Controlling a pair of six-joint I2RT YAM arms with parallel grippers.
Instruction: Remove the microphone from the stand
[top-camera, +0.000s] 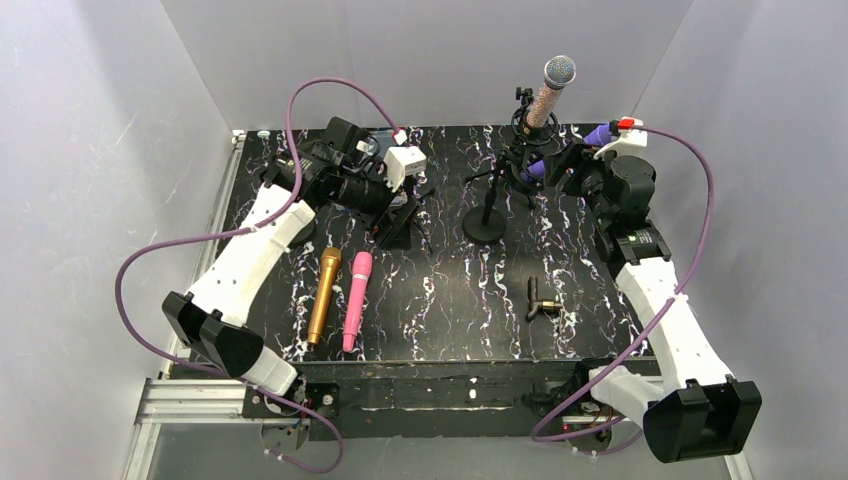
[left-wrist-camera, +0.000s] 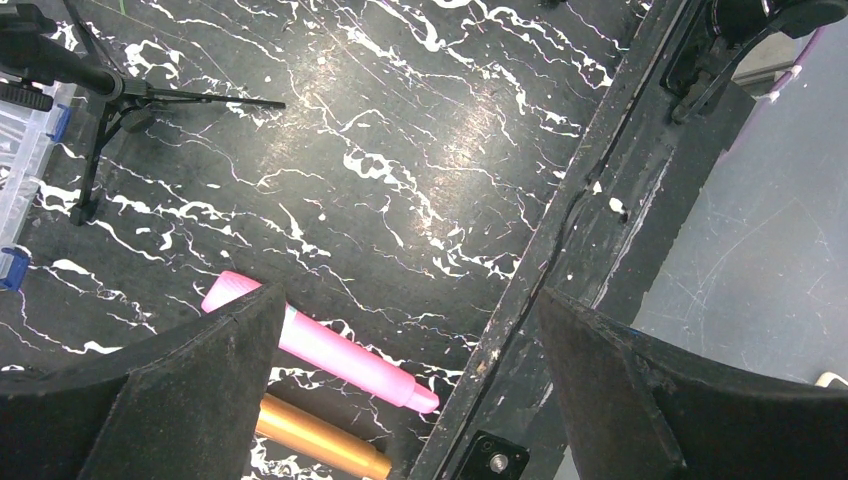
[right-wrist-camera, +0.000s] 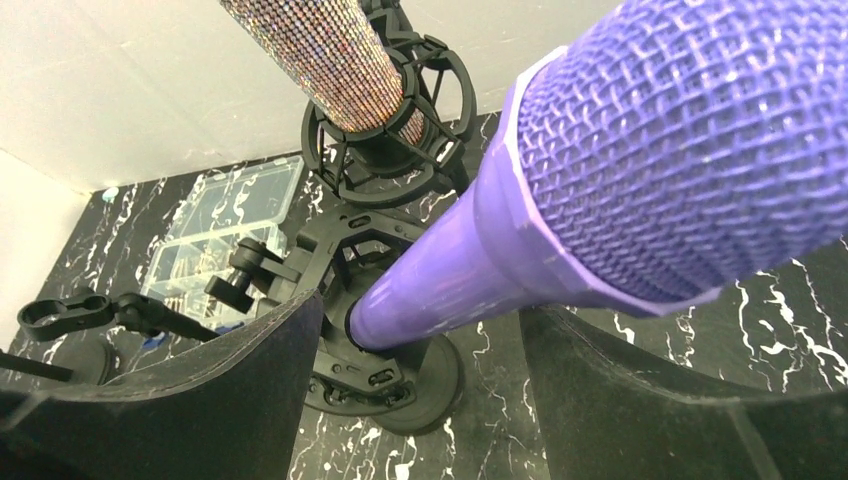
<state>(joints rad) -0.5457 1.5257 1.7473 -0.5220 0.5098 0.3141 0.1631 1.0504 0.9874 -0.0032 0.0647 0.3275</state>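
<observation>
A purple microphone (right-wrist-camera: 620, 150) leans with its lower end in a black clip on a round-based stand (right-wrist-camera: 440, 370); in the top view the purple microphone (top-camera: 598, 135) is at the back right. Its handle runs between the fingers of my right gripper (right-wrist-camera: 420, 308), which stands open with a gap on each side. Behind it a glittery microphone (right-wrist-camera: 320, 50) stands upright in a ring mount, seen from above as the glittery microphone (top-camera: 548, 95). My left gripper (left-wrist-camera: 410, 300) hangs open and empty over the table's left half, the same left gripper (top-camera: 398, 222) far from both stands.
A gold microphone (top-camera: 323, 295) and a pink microphone (top-camera: 356, 300) lie side by side at the front left. A small black fitting (top-camera: 540, 300) lies at the front right. A clear parts box (right-wrist-camera: 225, 225) and a loose black clip arm (right-wrist-camera: 70, 312) sit at the back.
</observation>
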